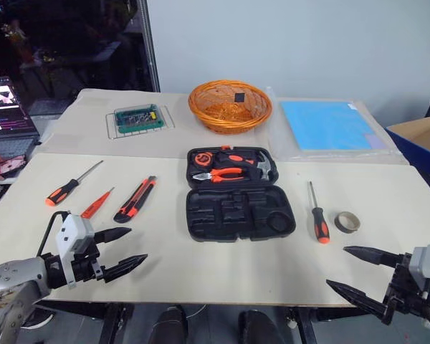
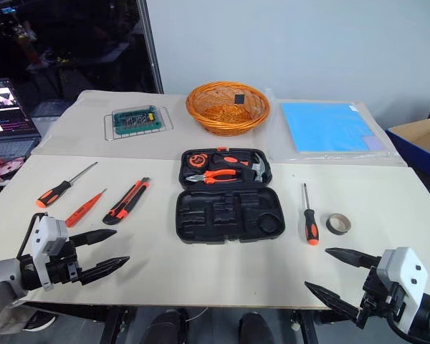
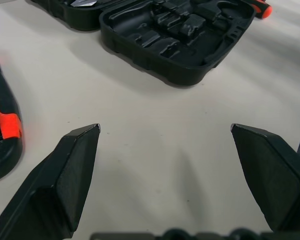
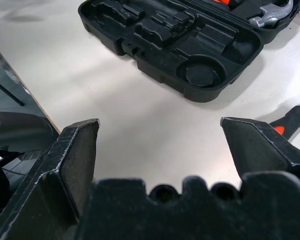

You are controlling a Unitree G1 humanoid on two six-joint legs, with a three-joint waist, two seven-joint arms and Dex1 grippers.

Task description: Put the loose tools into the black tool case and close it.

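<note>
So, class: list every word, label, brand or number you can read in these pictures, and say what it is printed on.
None can be read.
Laptop screen: shows coloured patches, any text too small.
Green circuit board: markings too small.
Black tool case: no lettering visible.
Tape measure in the case: label blurred.

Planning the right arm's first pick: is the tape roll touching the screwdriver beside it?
Apart. The left eye view shows bare table between the tape roll and the screwdriver.

Pale grey wall [image 1: 287,43], beige table [image 1: 222,269], dark glass partition [image 1: 64,43] at left
</note>
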